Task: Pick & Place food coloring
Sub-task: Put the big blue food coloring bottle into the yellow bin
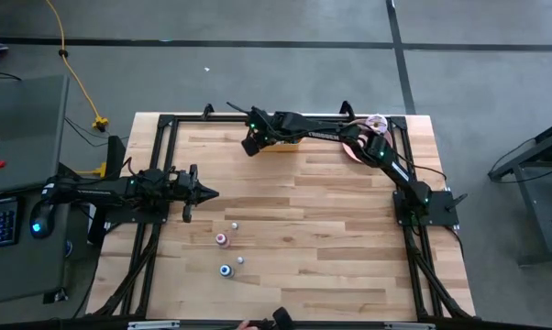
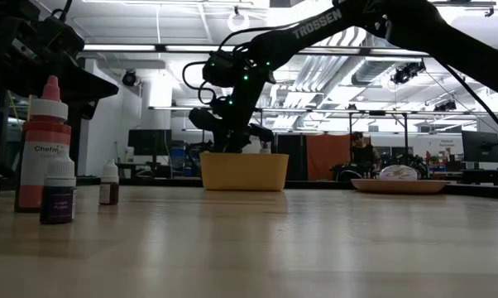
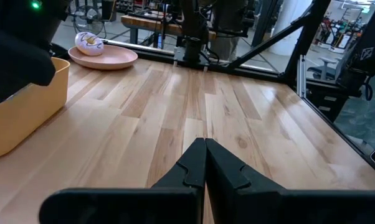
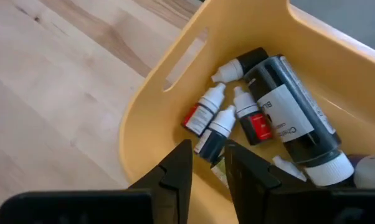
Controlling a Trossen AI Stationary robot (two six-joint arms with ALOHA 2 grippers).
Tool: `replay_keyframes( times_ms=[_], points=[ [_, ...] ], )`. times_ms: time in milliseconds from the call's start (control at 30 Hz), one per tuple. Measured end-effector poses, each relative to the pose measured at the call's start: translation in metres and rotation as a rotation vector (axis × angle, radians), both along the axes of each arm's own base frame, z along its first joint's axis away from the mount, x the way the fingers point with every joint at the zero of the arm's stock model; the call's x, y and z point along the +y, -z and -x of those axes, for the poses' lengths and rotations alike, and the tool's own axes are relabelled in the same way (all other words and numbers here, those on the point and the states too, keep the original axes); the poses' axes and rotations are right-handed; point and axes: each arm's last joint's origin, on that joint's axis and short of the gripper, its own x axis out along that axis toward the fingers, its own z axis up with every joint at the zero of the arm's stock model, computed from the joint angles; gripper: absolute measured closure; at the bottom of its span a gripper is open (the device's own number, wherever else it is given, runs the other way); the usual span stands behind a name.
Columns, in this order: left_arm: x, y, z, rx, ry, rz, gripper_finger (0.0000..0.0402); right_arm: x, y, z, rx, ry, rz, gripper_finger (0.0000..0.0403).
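1. Our left claw [image 1: 207, 192] waits pressed together over the surface's [image 1: 331, 247] left side, clear of the work
2. Four food coloring bottles [image 1: 228, 246] stand loose mid-surface, not yet collected
3. Our right claw [image 4: 207, 163] hangs over the yellow bin [image 4: 175, 81], fingers slightly spread and pinching nothing, seemingly to let a bottle drop
4. Several food coloring bottles [image 4: 218, 121] lie in the bin beside a large black bottle [image 4: 287, 115]
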Motion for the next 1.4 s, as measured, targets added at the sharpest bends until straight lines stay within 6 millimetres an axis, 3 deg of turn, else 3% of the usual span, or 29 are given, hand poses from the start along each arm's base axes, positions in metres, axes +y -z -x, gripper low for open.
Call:
replay_keyframes(
  times_ms=[233, 433, 600, 767, 967, 1300, 1400],
  points=[
    [0.0, 0.0, 0.0, 0.0, 0.0, 0.0, 0.0401, 0.002, -0.009, -0.001, -0.018, -0.054, 0.021, 0.031],
    [0.0, 0.0, 0.0, 0.0, 0.001, 0.0, 0.0401, 0.013, -0.045, -0.002, -0.055, -0.18, 0.088, 0.03],
    [0.0, 0.0, 0.0, 0.0, 0.001, 0.0, 0.0401, 0.036, -0.084, -0.006, -0.078, -0.35, 0.154, 0.0291],
    [0.0, 0.0, 0.0, 0.001, 0.001, 0.0, 0.0401, 0.076, -0.12, -0.007, -0.136, -0.538, 0.199, 0.0282],
    [0.0, 0.0, 0.0, 0.001, 0.001, 0.0, 0.0401, 0.138, -0.148, -0.001, -0.189, -0.721, 0.226, 0.0279],
    [0.0, 0.0, 0.0, 0.0, 0.002, 0.0, 0.0401, 0.241, -0.146, 0.007, -0.18, -1.091, 0.114, 0.0279],
    [0.0, 0.0, 0.0, 0.001, 0.002, 0.0, 0.0401, 0.267, -0.134, 0.009, -0.15, -1.164, 0.128, 0.0279]
  ],
)
